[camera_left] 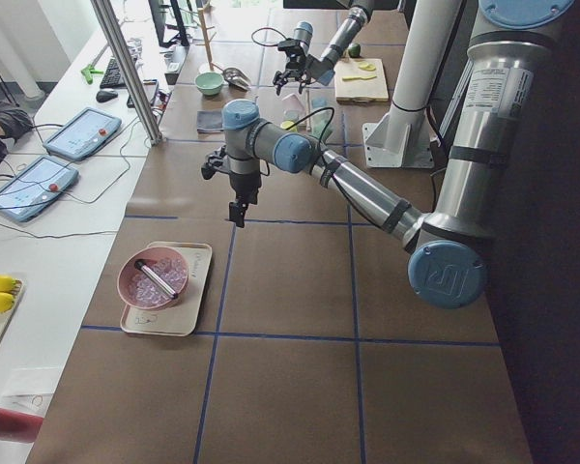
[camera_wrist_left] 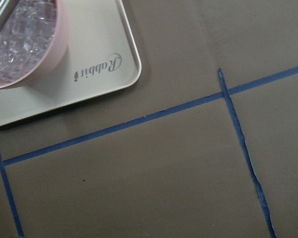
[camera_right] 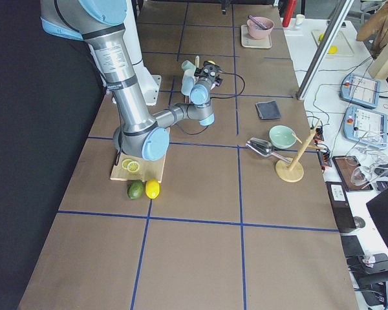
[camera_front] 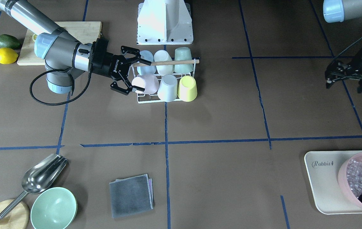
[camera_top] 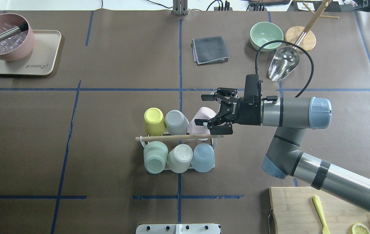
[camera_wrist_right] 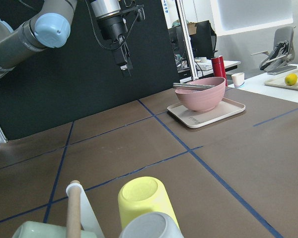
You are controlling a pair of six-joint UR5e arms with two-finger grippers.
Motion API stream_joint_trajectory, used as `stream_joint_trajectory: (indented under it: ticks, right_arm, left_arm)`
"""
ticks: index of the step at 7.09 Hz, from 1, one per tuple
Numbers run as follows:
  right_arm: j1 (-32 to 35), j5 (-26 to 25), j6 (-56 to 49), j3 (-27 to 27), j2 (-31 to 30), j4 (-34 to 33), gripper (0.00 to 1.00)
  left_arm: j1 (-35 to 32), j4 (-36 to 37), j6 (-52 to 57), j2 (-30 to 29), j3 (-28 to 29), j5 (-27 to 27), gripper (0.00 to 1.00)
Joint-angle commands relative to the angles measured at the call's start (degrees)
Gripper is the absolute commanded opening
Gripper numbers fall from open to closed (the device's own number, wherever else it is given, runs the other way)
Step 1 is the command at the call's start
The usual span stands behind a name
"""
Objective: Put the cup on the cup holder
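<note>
The cup holder [camera_top: 178,137], a white wire rack with a wooden rod handle, stands mid-table and carries several upturned cups. A pink cup [camera_top: 201,117] leans tilted at its end, beside a grey cup [camera_top: 175,121] and a yellow cup [camera_top: 154,121]. My right gripper [camera_top: 201,110] is open, its jaws spread wide at the pink cup's rim end; one finger is close to the rim. In the front view the same gripper [camera_front: 137,75] faces the pink cup [camera_front: 148,83] on the rack [camera_front: 142,100]. My left gripper [camera_front: 328,80] hovers over bare table, fingers apart and empty.
A pink bowl of ice [camera_top: 5,36] sits on a cream tray [camera_top: 46,52]. A grey cloth [camera_top: 210,49], green bowl [camera_top: 266,35], metal scoop [camera_top: 283,66] and wooden stand [camera_top: 301,36] lie beyond. A cutting board [camera_top: 305,211] is near my right arm.
</note>
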Motion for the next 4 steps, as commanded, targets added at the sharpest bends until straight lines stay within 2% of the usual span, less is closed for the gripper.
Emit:
stream_joint_trajectory:
  ticks: [1, 2, 3, 4]
  right_arm:
    - [1.11, 0.61, 0.51, 2.25, 0.01, -0.90, 1.00]
    - [4.60, 4.53, 1.55, 4.00, 0.01, -5.61, 1.00]
    - [8.81, 10.23, 2.09, 7.15, 0.01, -13.40, 1.00]
    - [12.86, 15.24, 3.57, 9.27, -0.17, -20.35, 1.00]
  left_arm:
    - [-4.45, -0.23, 11.08, 1.50, 4.23, -3.03, 1.00]
    - [-7.08, -0.58, 13.91, 4.21, 5.54, -6.88, 1.00]
    - [-9.63, -1.11, 17.33, 6.24, 8.34, -10.23, 1.00]
    - [-11.22, -2.59, 18.84, 8.00, 9.85, -11.48, 1.00]
